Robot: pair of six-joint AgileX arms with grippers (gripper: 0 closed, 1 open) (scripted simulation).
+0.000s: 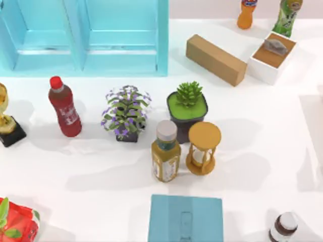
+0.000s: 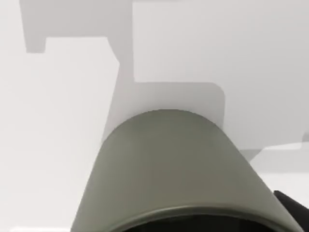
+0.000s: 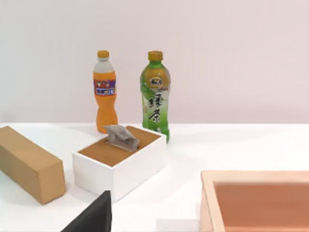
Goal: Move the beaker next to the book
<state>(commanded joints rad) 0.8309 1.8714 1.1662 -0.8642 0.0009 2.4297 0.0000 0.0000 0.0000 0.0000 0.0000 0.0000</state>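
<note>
Flat light-blue rectangular book (image 1: pixel 185 218) at bottom centre, top view. Orange (image 3: pixel 105 91) and green (image 3: pixel 155 94) bottles stand mostly visible beyond the white tissue box (image 3: pixel 120 163) in right wrist view. Pincer state: cannot tell.

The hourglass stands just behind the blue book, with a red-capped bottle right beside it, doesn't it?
Not quite. In the top view the bottle beside the hourglass has a grey cap. The red-capped bottle stands far off toward the left. The hourglass does stand behind the book.
</note>
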